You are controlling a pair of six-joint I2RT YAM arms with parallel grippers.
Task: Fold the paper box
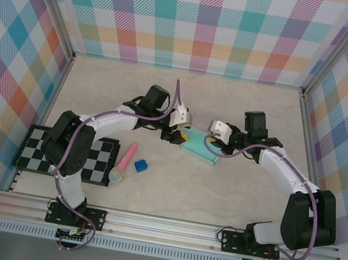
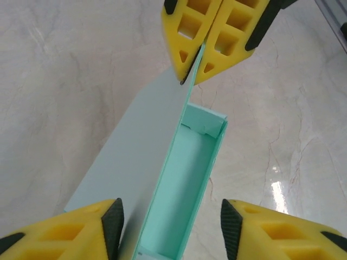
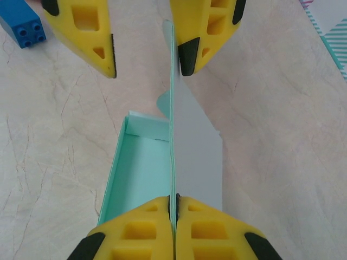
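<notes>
**Lid Panel Pinched Upright Over an Open Mint Tray**

Closest to the lens, the right gripper's (image 3: 173, 201) blocky yellow fingers (image 3: 133, 235) were pressed together on a thin sheet of card. They were moulded with square hollows and tipped with black pads. The sheet was the lid panel of the paper box (image 3: 142, 168), held on edge and nearly upright, so thin that it read as a single line between the pads.

The box was pale mint card, matte and smooth. Its long, shallow rectangular tray lay open on the table, with the end wall folded up. The lid rose from one long side, its outer face a greyer blue, and a rounded tab showed near its far end.

The left gripper (image 3: 146, 62) stood at the box's opposite end with its jaws spread, straddling the panel. One black pad sat close against the panel's outer face, though contact could not be made out. The other hung apart on the tray side. From the left wrist, its wedge-shaped fingers (image 2: 81, 235) flanked lid and tray.

From above, the box (image 1: 198, 150) lay at mid-table between the two white arms. Near it on the left lay a studded dark blue brick (image 1: 141, 165) and a pink toy microphone (image 1: 123, 163). Beyond them was a black-and-white checkerboard mat (image 1: 37, 148). The table (image 1: 228, 207) was glossy cream with faint marble veins, walled by pastel plaid panels (image 1: 200, 20).
</notes>
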